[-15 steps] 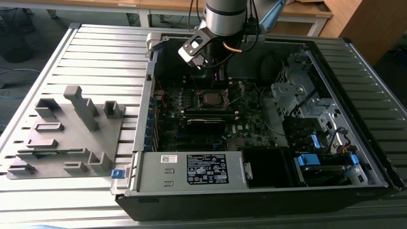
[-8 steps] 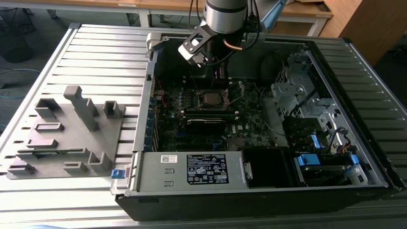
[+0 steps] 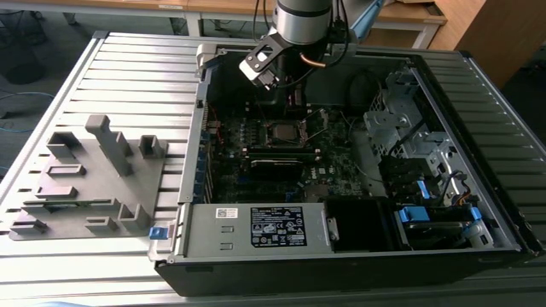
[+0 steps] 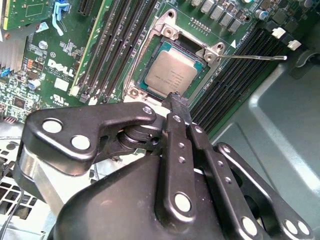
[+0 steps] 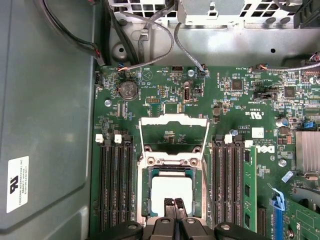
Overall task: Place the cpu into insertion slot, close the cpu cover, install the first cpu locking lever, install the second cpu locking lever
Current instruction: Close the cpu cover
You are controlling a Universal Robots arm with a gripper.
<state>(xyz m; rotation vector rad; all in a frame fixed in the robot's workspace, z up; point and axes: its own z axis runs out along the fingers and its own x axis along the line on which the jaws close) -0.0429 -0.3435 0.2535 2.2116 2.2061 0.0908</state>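
The cpu [image 4: 172, 75] lies flat in the insertion slot [image 4: 167, 33], its silver-beige face up; it appears again, bright, in the first wrist view [image 5: 171, 190]. The cpu cover [image 5: 173, 121] stands swung open on the far side of the socket, a silvery frame with a square window. One thin locking lever [image 4: 255, 57] sticks out sideways, unlatched. My gripper [image 5: 174, 202] hovers just above the chip's near edge with its black fingers [image 4: 176, 120] shut together and nothing between them. In the exterior view the gripper [image 3: 261, 71] hangs over the back of the open case, above the slot [image 3: 282, 133].
Long black memory slots [image 5: 116, 185] flank the socket on both sides. Cables [image 5: 150, 40] run across the case wall behind the board. A power supply [image 3: 256, 227] and drive cage [image 3: 410, 121] fill the case's front and right. A grey fixture tray [image 3: 85, 185] lies outside, left.
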